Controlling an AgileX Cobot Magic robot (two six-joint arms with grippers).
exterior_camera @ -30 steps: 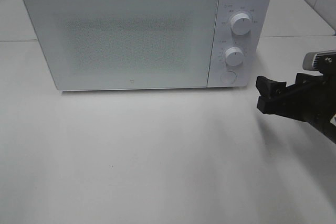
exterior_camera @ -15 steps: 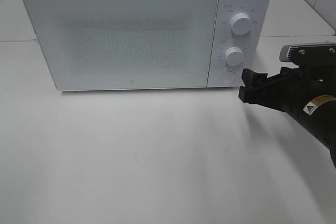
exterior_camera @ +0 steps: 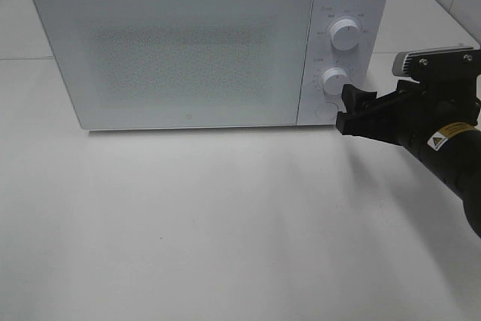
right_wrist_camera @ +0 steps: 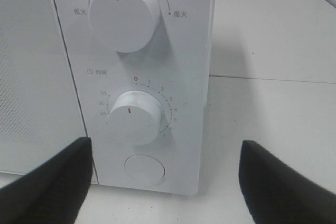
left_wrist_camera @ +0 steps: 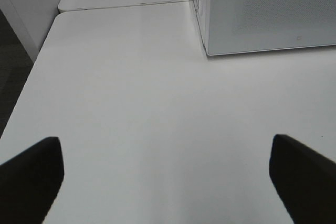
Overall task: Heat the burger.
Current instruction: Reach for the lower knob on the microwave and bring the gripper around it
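Microwave (exterior_camera: pixel 210 43) interior hidden by door (exterior_camera: pixel 150 65); left gripper (left_wrist_camera: pixel 168 171) mostly cropped.

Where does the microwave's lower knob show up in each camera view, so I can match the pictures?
Exterior high: the lower knob sits on the right-hand control panel of the microwave, right beside the right gripper.
Left wrist: not in it; only a corner of the microwave shows.
Right wrist: the lower knob is near the middle, between the upper knob and the round button.
Shared landmark: the white microwave.

White microwave (exterior_camera: pixel 323 5), speckled door (exterior_camera: pixel 176 54); black fingers (right_wrist_camera: pixel 52 187)
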